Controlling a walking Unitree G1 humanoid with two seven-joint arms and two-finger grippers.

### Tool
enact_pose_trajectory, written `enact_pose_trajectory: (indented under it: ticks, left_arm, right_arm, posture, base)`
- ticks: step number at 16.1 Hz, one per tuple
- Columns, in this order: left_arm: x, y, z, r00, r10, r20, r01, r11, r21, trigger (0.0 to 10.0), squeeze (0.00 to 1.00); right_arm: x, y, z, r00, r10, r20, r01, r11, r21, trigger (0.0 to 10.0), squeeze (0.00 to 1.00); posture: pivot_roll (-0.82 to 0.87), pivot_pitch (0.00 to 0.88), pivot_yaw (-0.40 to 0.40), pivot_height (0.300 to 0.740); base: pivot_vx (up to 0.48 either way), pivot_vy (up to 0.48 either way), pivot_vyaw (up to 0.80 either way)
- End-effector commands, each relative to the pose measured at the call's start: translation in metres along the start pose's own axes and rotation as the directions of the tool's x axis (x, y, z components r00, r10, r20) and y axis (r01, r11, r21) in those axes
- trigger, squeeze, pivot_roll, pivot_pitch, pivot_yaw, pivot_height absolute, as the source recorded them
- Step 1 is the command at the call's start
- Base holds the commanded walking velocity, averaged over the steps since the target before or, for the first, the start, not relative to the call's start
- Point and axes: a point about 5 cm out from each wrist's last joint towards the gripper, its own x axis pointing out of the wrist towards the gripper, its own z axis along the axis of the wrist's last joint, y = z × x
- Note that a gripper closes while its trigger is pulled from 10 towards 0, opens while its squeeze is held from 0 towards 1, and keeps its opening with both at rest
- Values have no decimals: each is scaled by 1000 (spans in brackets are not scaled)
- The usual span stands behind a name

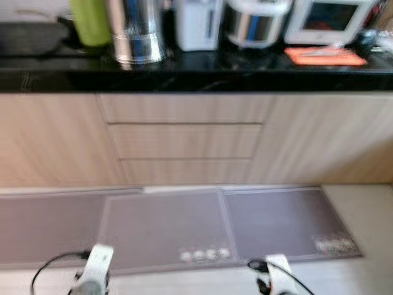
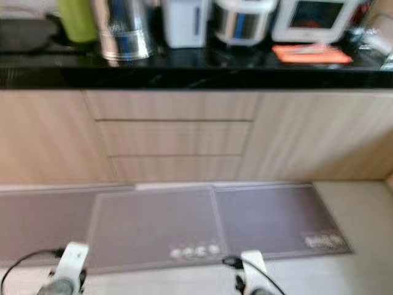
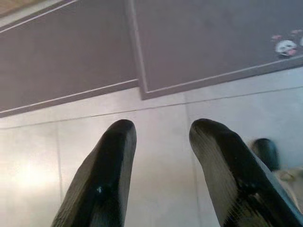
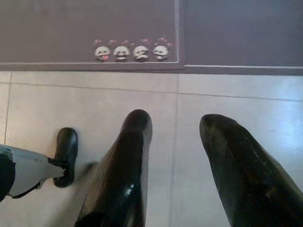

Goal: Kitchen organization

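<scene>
A black kitchen counter [image 1: 196, 78] runs across the top of the blurred eye views, above pale wooden drawers [image 1: 184, 141]. On it stand a green bottle [image 1: 91, 21], a shiny steel pot [image 1: 136, 34], a white appliance [image 1: 198, 23], a rice cooker [image 1: 255, 23], a white oven-like box [image 1: 328, 19] and an orange cloth [image 1: 325, 55]. Both arms hang low over the floor. My left gripper [image 3: 161, 130] is open above pale tiles. My right gripper [image 4: 177, 123] is open too, with nothing between its fingers.
Grey floor mats [image 1: 172, 227] lie along the foot of the cabinets, one with small panda prints [image 4: 130, 51]. Pale tile floor [image 4: 94, 104] lies in front of the mats. A dark sink or pan [image 1: 27, 37] sits at the counter's left end.
</scene>
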Motion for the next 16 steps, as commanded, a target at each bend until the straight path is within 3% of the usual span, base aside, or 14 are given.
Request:
enact_pose_trajectory:
  ticks: [1, 5, 16]
  left_arm:
    - [-1, -3, -6, 1000, -10, -24, 10, 1000, -5, 10000, 0]
    - [-1, -4, -5, 1000, -11, -22, 11, 1000, -7, 10000, 0]
    - [-1, -7, -4, 1000, -27, -11, 27, 1000, -17, 10000, 0]
  right_arm:
    - [-1, -2, -2, 1000, -9, -3, 9, 1000, 7, 10000, 0]
    - [-1, -2, -2, 1000, -10, 3, 10, 999, 37, 10000, 0]
    - [-1, -2, -2, 1000, -14, 1, 14, 999, 51, 10000, 0]
  posture:
    - [26, 0, -31, 740]
    - [23, 0, -32, 740]
    - [25, 0, -36, 740]
  base:
    - [0, 435, 800]
    - [0, 439, 161]
    - [0, 0, 0]
